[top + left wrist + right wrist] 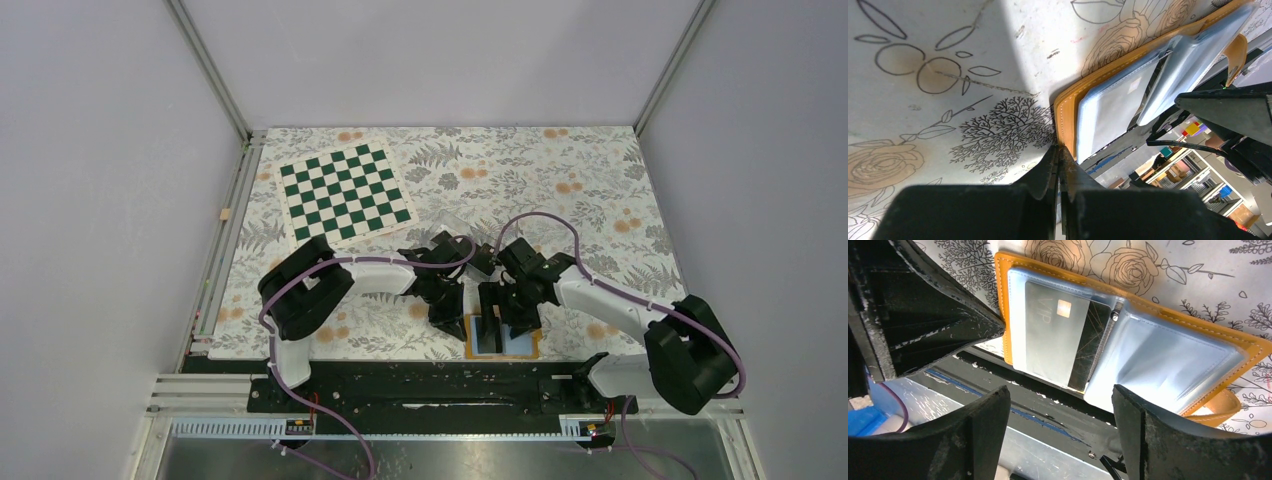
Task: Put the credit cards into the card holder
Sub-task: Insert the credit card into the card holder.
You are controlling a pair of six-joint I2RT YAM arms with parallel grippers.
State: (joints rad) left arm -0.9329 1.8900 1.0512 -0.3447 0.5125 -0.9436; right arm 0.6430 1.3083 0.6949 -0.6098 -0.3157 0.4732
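Currently, card holder [1002, 305] lies open, pockets up, at near edge of table [600, 180]. One credit card [1068, 335] sits part-way in one pocket, dark strip exposed toward spine. Left gripper [1058, 150] pressed together, tips at holder's orange corner, seemingly pinning it. Right gripper [1060, 400] spread, hovering above, holding nothing. Recommendation: keep holder pinned; push exposed card edge flat along pocket until seated; avoid lifting sleeve or sliding holder off edge. Other cards not visible.
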